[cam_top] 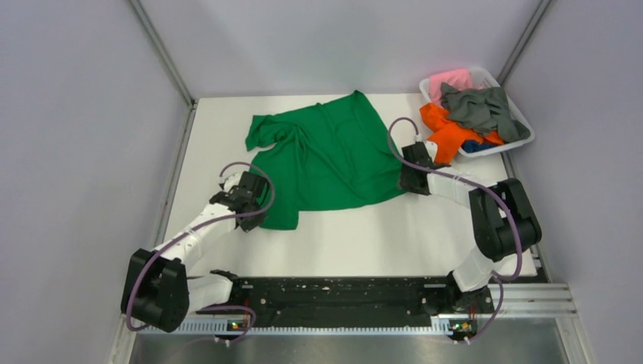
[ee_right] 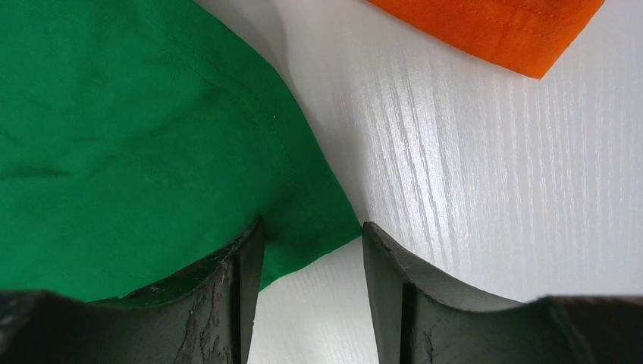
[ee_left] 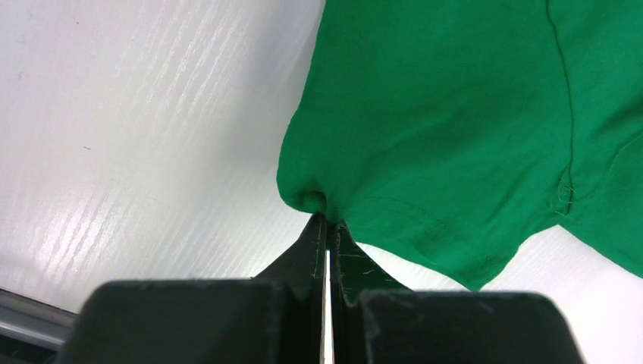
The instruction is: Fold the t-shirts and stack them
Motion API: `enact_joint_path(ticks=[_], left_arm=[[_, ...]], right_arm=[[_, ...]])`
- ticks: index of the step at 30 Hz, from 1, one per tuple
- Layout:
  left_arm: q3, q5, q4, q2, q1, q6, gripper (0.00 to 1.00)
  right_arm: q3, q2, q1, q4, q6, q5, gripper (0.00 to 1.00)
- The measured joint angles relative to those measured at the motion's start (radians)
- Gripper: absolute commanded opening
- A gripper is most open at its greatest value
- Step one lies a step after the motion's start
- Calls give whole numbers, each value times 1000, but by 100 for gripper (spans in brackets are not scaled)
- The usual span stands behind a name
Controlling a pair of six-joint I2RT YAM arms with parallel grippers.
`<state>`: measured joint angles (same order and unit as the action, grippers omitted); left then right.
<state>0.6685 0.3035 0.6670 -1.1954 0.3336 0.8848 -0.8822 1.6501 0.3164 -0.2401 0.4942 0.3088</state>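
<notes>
Green t-shirt (cam_top: 326, 155) lies spread but rumpled on the white table (cam_top: 364, 235), in the middle and toward the far side, with one sleeve reaching out to the far left. We see our left gripper (ee_left: 327, 221) pressed together on the shirt's near left hem corner, pinching a small bunched fold of green cloth between its tips. Our right gripper (ee_right: 312, 235) sits at the shirt's right edge with its jaws apart. A green corner lies flat between them, with one finger over the cloth and the other over bare table. We cannot tell whether either finger touches the fabric.

Around it, the white basket (cam_top: 528, 135) stands in the far right corner of the table, well apart from the left arm and near the right one. It holds a heap: the dark grey t-shirt (cam_top: 481, 110) on top, the pink t-shirt (cam_top: 449, 80) at the back, and the orange t-shirt (cam_top: 447, 130) spilling over the rim onto the table. The blue t-shirt (cam_top: 472, 145) peeks out beneath the orange one. In the right wrist view the orange hem lies near the green edge, with a strip of bare table between them.

A purple cable (cam_top: 398, 136) loops from the right wrist beside the green shirt's right edge, and another curls at the left wrist. The black rail (cam_top: 334, 292) carrying both bases runs along the near edge. Grey walls close in the left, far and right sides.
</notes>
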Motion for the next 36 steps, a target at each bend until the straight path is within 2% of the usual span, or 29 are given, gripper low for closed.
enact_joint_path(ticks=[9,22,27,36], left_arm=[[0,10,19,46,0,0,0],[0,9,26,54,0,0,0],[0,10,31,58,0,3,0],[35,26,63,124,0,-2,0]], right_arm=[[5,-3,-3,18,-22,-16,49],[-9,31,-8,82,-41,-18,21],[-10,38,-8,103,-39,-25,0],[27,-22,-9,84,-49,-64,0]])
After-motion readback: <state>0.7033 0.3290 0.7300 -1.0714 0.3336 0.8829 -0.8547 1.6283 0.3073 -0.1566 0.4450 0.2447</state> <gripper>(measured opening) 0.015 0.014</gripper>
